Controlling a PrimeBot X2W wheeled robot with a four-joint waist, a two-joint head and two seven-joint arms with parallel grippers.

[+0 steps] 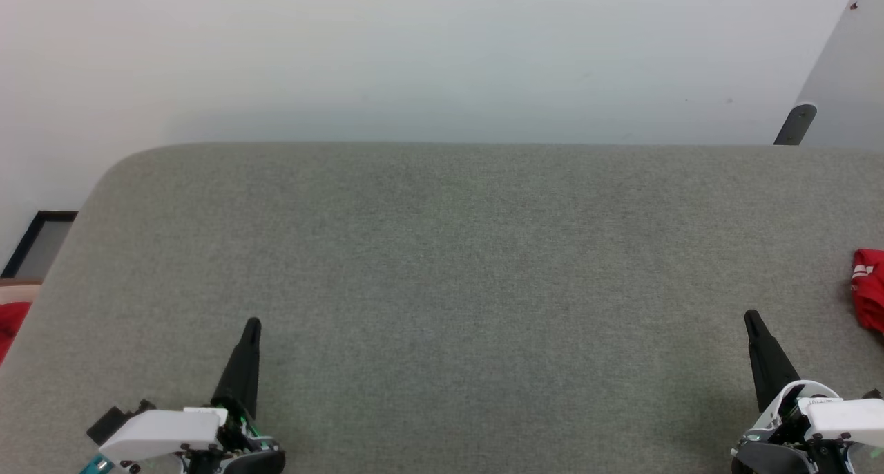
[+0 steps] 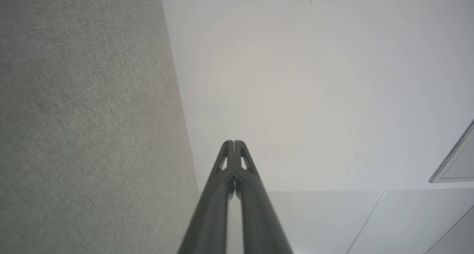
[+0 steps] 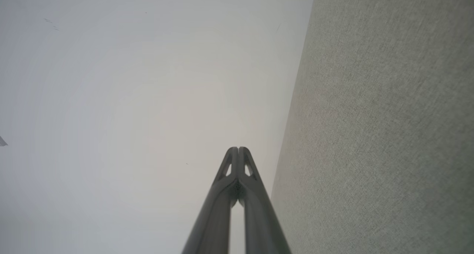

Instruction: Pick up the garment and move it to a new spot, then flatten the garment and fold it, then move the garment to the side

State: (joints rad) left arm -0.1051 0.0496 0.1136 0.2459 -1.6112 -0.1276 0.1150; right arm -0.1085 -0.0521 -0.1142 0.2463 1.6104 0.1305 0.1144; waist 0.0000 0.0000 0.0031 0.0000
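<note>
The garment [image 1: 869, 289], bright red with white stripes, pokes in at the right edge of the head view, lying on the grey felt table [image 1: 442, 267]; most of it is cut off by the frame. My left gripper [image 1: 253, 325] rests at the lower left, shut and empty, fingers pointing up the table. At the lower right, my right gripper [image 1: 751, 318] is shut too, holding nothing, a short way left of the garment. Each wrist view confirms this: the left gripper [image 2: 234, 143] and right gripper [image 3: 238, 149] show fingertips pressed together.
A second patch of red cloth [image 1: 10, 325] lies off the table's left edge, beside a dark-framed panel [image 1: 38, 242]. A pale wall [image 1: 442, 52] rises behind the table's far edge. A grey panel [image 1: 839, 80] leans at the upper right.
</note>
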